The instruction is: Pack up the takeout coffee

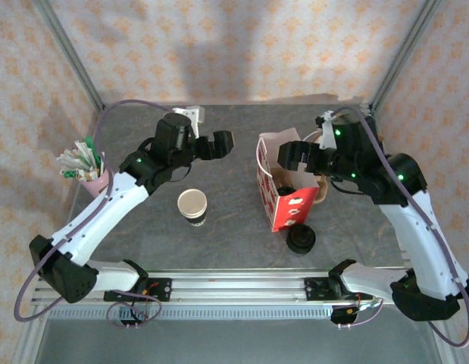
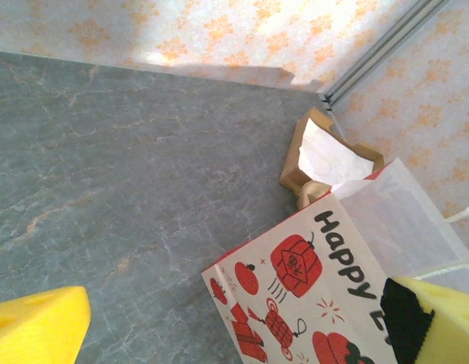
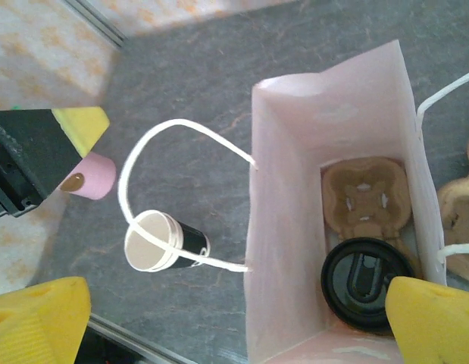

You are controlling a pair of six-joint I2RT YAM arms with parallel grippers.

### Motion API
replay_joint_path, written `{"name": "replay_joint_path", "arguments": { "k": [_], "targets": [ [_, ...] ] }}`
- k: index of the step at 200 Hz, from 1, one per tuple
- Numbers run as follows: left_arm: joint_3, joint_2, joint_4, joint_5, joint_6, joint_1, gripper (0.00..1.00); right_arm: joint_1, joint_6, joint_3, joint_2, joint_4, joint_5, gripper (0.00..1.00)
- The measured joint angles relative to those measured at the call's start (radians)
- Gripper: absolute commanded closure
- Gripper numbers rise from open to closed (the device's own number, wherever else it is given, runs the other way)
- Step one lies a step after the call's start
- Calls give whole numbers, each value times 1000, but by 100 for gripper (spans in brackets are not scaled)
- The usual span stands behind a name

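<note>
The takeout coffee (image 3: 368,284), seen from above by its round black lid, stands inside the open paper bag (image 3: 295,250) on a brown cardboard carrier (image 3: 363,193) at the bag's bottom. In the top view the red-and-white bag (image 1: 286,206) stands right of centre. My right gripper (image 1: 296,155) hovers over the bag's mouth, open and holding nothing; the wrist view shows its yellow pads (image 3: 435,322) spread wide. My left gripper (image 1: 221,142) is left of the bag, above the table, open and holding nothing, its pads (image 2: 37,326) far apart, facing the bag's printed side (image 2: 310,288).
A lidless cup (image 1: 192,205) stands left of the bag, under the bag's white handle loop (image 3: 166,136) in the right wrist view. A loose black lid lies in front of the bag. A pink cup of sachets (image 1: 94,178) is far left. Another cardboard carrier (image 2: 325,155) sits right of the bag.
</note>
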Motion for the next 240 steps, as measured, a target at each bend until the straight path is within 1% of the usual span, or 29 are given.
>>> {"name": "replay_joint_path", "arguments": {
  "k": [46,86,138,195,217,240],
  "targets": [
    [-17,-87,-59,-19,2,0,0,0,-5,-92,-149,60,20,1],
    [-49,-174,-114,-51,4,0,0,0,-24,-204,-296,95,95,1],
    [-113,-280,-185,-130,4,0,0,0,-39,-371,-482,161,218,1],
    [-152,-298,-211,-207,4,0,0,0,-46,-455,-495,194,324,1],
    [-149,-274,-210,-234,3,0,0,0,-58,-455,-494,214,355,1],
    [-117,-212,-215,-257,4,0,0,0,-73,-447,-482,225,374,0]
  ]
}}
